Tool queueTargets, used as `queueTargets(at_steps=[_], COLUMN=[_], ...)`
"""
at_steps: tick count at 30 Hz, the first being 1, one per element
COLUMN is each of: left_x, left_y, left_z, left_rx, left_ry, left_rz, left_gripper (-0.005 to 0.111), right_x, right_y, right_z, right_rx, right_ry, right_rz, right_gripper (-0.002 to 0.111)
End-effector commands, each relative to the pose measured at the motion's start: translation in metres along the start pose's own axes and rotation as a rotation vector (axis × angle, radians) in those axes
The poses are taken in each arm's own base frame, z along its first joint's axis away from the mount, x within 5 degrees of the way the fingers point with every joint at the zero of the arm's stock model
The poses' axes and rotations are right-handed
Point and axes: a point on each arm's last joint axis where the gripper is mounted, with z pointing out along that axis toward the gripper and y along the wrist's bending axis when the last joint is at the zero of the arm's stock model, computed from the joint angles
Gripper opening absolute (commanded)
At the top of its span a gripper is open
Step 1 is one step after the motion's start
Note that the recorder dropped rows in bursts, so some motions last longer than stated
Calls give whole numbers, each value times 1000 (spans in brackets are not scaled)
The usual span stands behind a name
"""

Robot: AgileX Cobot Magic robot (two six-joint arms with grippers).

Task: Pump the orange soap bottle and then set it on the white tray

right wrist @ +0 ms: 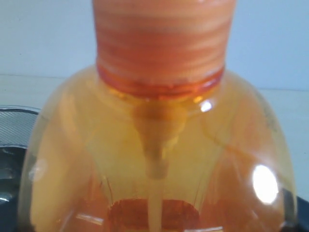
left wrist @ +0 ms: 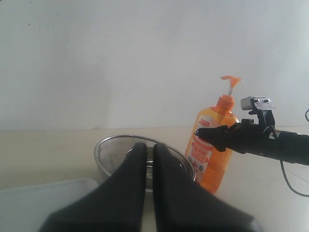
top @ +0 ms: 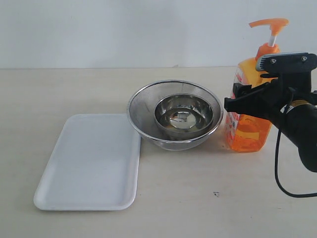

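Left wrist view has the left gripper's two black fingers (left wrist: pixel 137 166) pressed flat together with only a thin seam between them, holding nothing; the left gripper (left wrist: pixel 150 149) hangs above the table with its tips pointing at the steel strainer bowl (left wrist: pixel 108 151). The exterior view does not show this gripper.

On the right of the exterior view, one black finger (top: pixel 252 96) of the right gripper (top: pixel 237 100) lies across the front face of the orange soap bottle (top: pixel 247 131) at about mid-height, its tip reaching just past the bottle's edge. The other finger is hidden behind the bottle, and the jaws are clamped on it. The right wrist view is filled by the bottle's shoulder and ribbed orange collar (right wrist: pixel 159 46).

The bottle stands upright on the beige table (top: pixel 198 203), just beside the strainer bowl's right side, with its orange pump head (top: pixel 269 23) raised on the white stem. A smaller steel bowl (top: pixel 198 113) sits inside the strainer. The white tray (top: pixel 89 163) lies flat to the strainer's left, its far right corner touching or just under the strainer's rim, well apart from the bottle
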Motion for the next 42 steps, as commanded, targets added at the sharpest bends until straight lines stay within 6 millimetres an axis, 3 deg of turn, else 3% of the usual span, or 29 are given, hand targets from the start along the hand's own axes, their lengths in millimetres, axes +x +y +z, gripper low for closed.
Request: queueTargets(at_steps=[1, 42], left_x=[1, 0], left_y=[-1, 1], left_z=[0, -1], left_rx=[9, -9], left_ry=[-3, -6], left_rz=[-15, 1], left_gripper=[5, 5], right_x=[1, 1], right_y=[2, 2], right_z=[0, 0], right_rx=[-12, -12], right_ry=[21, 20], right_rz=[7, 7], right_gripper=[0, 0])
